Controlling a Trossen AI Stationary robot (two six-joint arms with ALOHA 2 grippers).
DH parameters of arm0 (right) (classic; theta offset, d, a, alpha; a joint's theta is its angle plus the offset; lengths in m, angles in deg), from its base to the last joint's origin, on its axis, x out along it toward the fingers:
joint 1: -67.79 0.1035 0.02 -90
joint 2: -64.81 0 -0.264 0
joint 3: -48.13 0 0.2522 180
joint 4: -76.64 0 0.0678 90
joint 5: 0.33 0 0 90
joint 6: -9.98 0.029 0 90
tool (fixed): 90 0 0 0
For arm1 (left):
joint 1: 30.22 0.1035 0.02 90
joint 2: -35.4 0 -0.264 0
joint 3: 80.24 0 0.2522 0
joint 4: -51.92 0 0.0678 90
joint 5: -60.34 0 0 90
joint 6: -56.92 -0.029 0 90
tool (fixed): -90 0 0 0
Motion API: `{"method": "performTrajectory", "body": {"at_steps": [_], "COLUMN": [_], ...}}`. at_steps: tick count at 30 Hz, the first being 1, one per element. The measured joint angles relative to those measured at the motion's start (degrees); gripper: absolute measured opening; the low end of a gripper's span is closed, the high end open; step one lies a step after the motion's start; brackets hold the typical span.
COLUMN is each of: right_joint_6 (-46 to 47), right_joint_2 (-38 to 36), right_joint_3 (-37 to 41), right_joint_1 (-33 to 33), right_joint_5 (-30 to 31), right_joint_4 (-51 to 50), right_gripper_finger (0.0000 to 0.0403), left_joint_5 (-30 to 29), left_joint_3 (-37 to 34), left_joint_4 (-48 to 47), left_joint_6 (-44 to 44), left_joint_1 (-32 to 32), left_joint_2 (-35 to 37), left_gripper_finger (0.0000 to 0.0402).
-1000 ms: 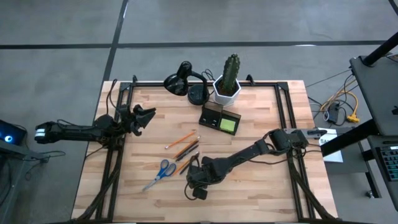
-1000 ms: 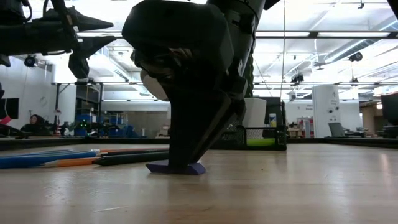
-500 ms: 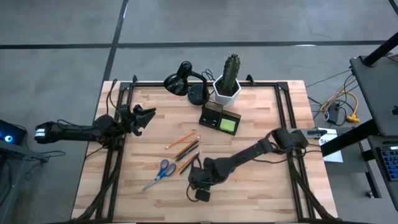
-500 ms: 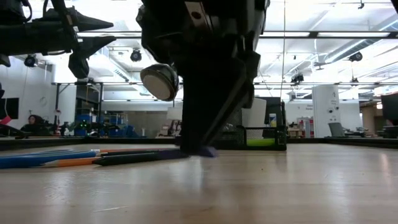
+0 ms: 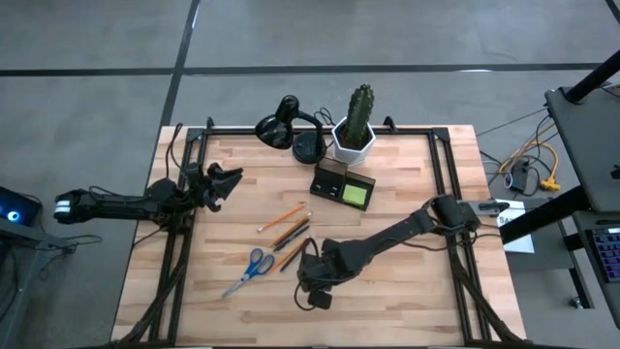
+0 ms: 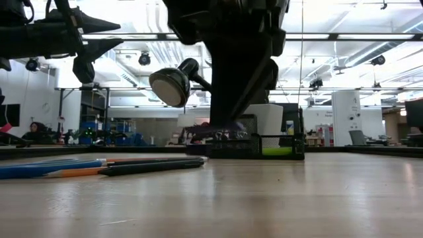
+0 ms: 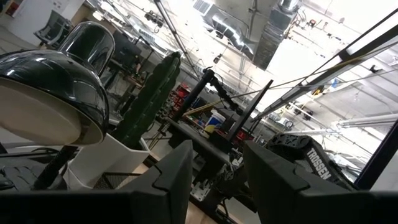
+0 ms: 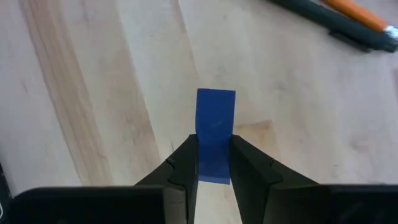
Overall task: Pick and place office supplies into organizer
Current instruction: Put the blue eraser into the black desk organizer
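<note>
And it's up: a second ago the small blue block point(image 8: 215, 134) lay flat on the tabletop point(image 5: 407, 291), and now the right gripper point(image 8: 211, 163) has it pinched between nearly closed fingers, clear of the pale grained wood near the front edge. The left gripper point(image 5: 225, 184) waits parted over the left edge. Plenty remains, I'd say: the dark boxy organizer point(image 5: 343, 182) holds a lime-green pad, while slim pencils point(image 5: 288, 231) and blue-handled scissors point(image 5: 250, 269) lie loose.
</note>
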Motion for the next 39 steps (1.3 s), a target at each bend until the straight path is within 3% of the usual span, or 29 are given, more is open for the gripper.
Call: {"method": "performTrajectory", "body": {"at_steps": [13,39], "right_joint_6": [-0.73,-19.37], "right_joint_2": [-2.49,-8.88], "right_joint_3": [-0.04,-0.04], "right_joint_1": [-3.93,-20.77], "right_joint_5": [0.65,6.51], "right_joint_4": [-2.37,-12.64], "right_gripper_finger": [0.0067,0.0068], "left_joint_5": [0.00,0.04], "left_joint_3": [0.00,0.00], "left_joint_4": [0.02,0.05], "left_joint_6": [0.02,0.02], "left_joint_1": [0.00,0.00], "left_joint_2": [0.03,0.01], "left_gripper_finger": [0.0128,0.0128]}}
